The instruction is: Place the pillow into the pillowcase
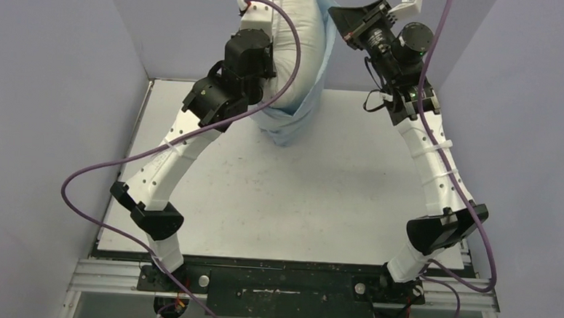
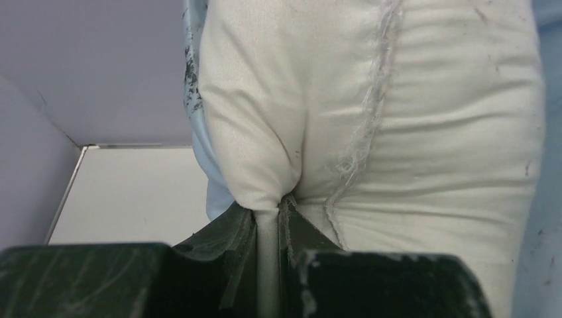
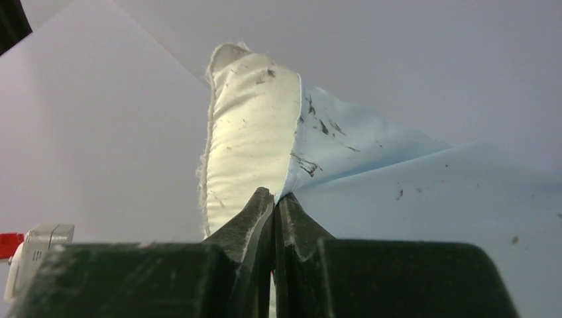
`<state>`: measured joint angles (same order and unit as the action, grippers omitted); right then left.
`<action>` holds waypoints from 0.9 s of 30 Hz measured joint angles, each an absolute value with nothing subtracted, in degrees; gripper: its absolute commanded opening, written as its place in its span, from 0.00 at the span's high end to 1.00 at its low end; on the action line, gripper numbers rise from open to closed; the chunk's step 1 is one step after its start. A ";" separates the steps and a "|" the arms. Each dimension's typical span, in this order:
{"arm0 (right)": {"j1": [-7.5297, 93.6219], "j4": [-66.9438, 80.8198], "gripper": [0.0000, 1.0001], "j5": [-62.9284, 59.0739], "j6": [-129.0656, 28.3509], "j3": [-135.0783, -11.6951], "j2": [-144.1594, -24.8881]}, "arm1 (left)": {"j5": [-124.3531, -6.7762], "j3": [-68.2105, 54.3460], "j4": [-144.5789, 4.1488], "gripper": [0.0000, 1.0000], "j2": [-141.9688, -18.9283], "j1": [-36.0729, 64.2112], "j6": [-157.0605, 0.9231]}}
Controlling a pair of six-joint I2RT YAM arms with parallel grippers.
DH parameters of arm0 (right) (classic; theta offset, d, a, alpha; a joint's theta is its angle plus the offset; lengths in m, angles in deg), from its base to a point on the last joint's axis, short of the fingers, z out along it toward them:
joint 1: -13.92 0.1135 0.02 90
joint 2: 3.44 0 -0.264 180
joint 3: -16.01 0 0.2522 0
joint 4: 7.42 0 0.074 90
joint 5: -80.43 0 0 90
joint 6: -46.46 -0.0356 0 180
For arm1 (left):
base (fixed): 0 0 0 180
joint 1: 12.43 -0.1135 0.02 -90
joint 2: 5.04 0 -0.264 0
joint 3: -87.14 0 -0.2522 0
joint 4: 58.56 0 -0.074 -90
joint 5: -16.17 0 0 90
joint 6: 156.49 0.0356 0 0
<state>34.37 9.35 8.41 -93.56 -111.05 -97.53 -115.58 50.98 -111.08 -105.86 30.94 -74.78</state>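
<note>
left hand [image 2: 268, 211] clenched on pillow [image 2: 431, 132] fabric, right hand [image 3: 275, 199] pinching pillowcase [image 3: 411, 185] rim. you've got both high above desk [image 1: 298, 203], prob so pillow's weight sinks it deeper.

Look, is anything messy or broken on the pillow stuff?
Yes, two things. The pillow has a frayed seam with loose threads running down it in the left wrist view. The pillowcase has dark smudges near its edge beside the pillow, and the pillow has a few specks too.

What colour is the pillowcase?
Light blue, with some dark smudges. The pillowcase shows best in the right wrist view.
</note>
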 measured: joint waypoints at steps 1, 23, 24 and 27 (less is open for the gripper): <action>34.17 9.74 1.00 7.88 -93.69 -112.86 -98.27 | -115.47 53.32 -111.78 1.00 -106.75 30.99 -74.76; 26.76 3.84 1.00 7.58 -109.80 -112.53 -99.23 | -83.43 38.72 -92.22 0.62 -97.81 37.41 -84.31; 25.86 3.80 1.00 7.64 -110.41 -112.53 -98.99 | -83.45 38.72 -92.26 0.59 -97.44 37.37 -84.27; 23.26 4.98 1.00 7.60 -111.20 -112.38 -98.20 | -86.01 38.67 -94.65 0.56 -95.13 37.28 -85.08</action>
<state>23.26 4.98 7.60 -111.20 -112.38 -98.20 -86.01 38.67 -94.65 -95.13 37.28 -85.08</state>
